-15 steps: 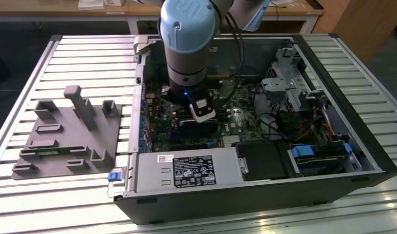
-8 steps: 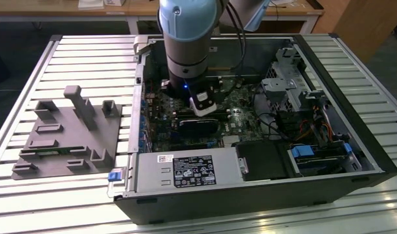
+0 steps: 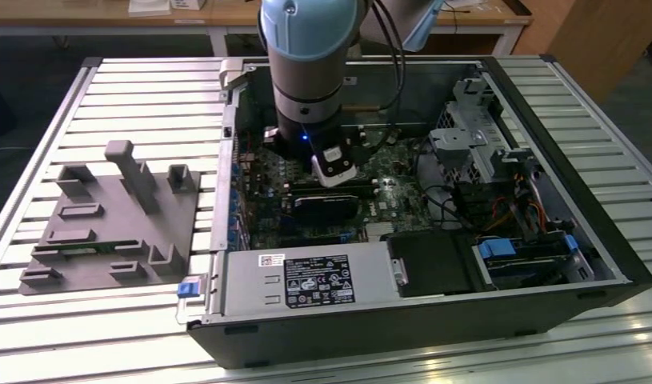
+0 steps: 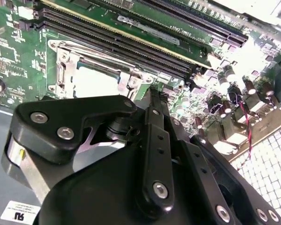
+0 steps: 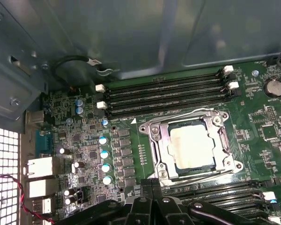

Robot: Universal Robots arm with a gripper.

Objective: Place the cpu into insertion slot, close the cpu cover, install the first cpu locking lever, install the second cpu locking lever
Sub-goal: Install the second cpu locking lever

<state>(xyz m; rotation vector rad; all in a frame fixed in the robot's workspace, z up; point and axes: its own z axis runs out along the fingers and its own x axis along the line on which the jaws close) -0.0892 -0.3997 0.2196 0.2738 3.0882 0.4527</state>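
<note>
I've got the case open under me, board below; the claw hangs just beside the slot, fingers together, empty. Cover looks down over the cpu: thin, springy metal, push on its edge only

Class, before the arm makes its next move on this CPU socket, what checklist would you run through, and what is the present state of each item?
1. cpu lying inside the insertion slot: ok, its pale top sits square within the socket.
2. cpu cover down: ok, in the first wrist view the frame lies flat around the chip.
3. Locking levers latched: cannot tell.
4. End effector positioned at the socket: ok, in the second wrist view its tip is at the socket's edge.
5. Socket free of stray cables: ok, none cross it.
</note>
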